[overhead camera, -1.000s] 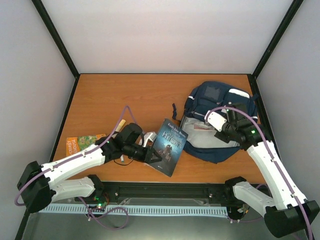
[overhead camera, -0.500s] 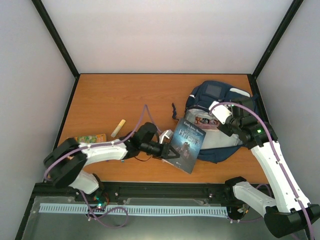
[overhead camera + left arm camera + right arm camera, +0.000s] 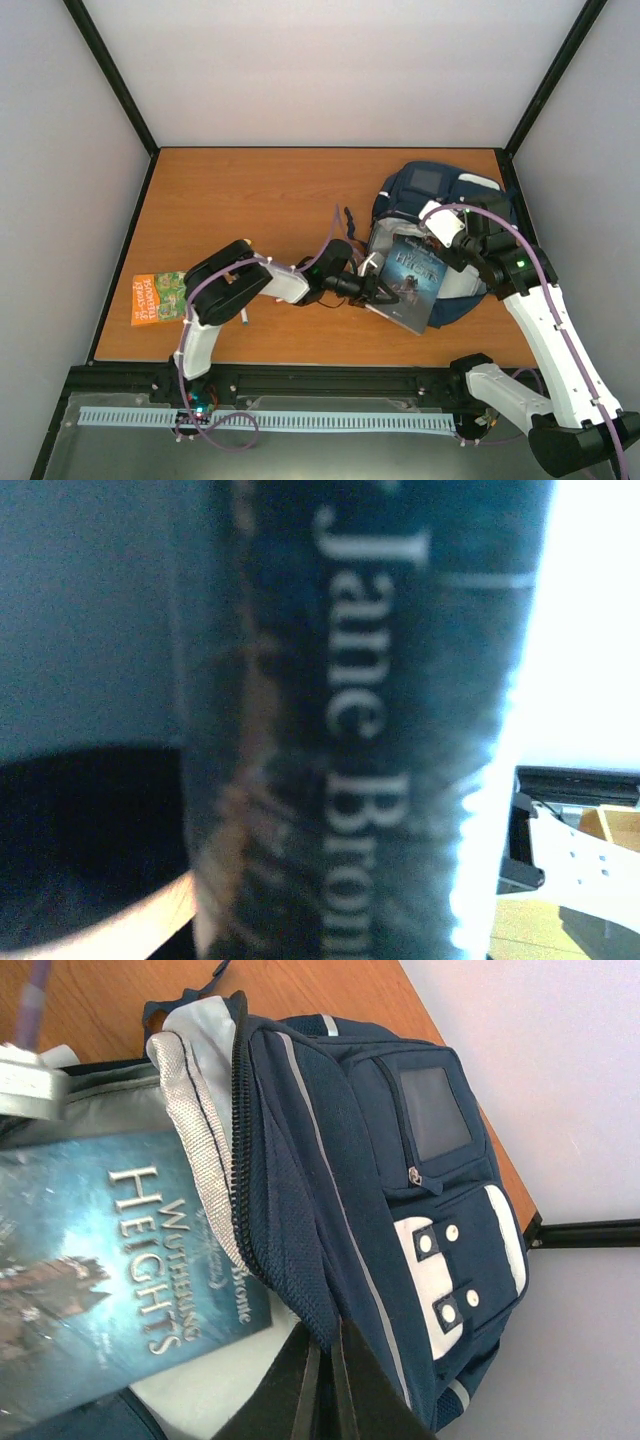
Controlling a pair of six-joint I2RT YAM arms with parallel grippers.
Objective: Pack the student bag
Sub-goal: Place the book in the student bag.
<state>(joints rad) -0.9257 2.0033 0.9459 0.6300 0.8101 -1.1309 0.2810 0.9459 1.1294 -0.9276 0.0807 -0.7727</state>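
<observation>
The student bag point(image 3: 440, 188), navy with white patches, lies at the table's right rear, its grey-lined mouth facing left. My right gripper point(image 3: 458, 252) is shut on the edge of the bag's upper flap point(image 3: 300, 1260) and holds it lifted; the fabric is pinched between the dark fingers point(image 3: 325, 1360). My left gripper point(image 3: 377, 287) is shut on a dark blue book, "Wuthering Heights" point(image 3: 415, 278), whose far end lies over the grey lining point(image 3: 190, 1380) under the raised flap. In the left wrist view the book's blurred spine point(image 3: 360, 730) fills the frame and hides the fingers.
An orange booklet point(image 3: 158, 297) lies near the table's left edge. The left arm point(image 3: 280, 283) stretches across the middle of the table towards the bag. Black frame posts and pale walls close in the table on three sides.
My left arm has carried the book rightwards from the table's middle to the bag's mouth. The right gripper has kept its hold on the flap, raised a little.
</observation>
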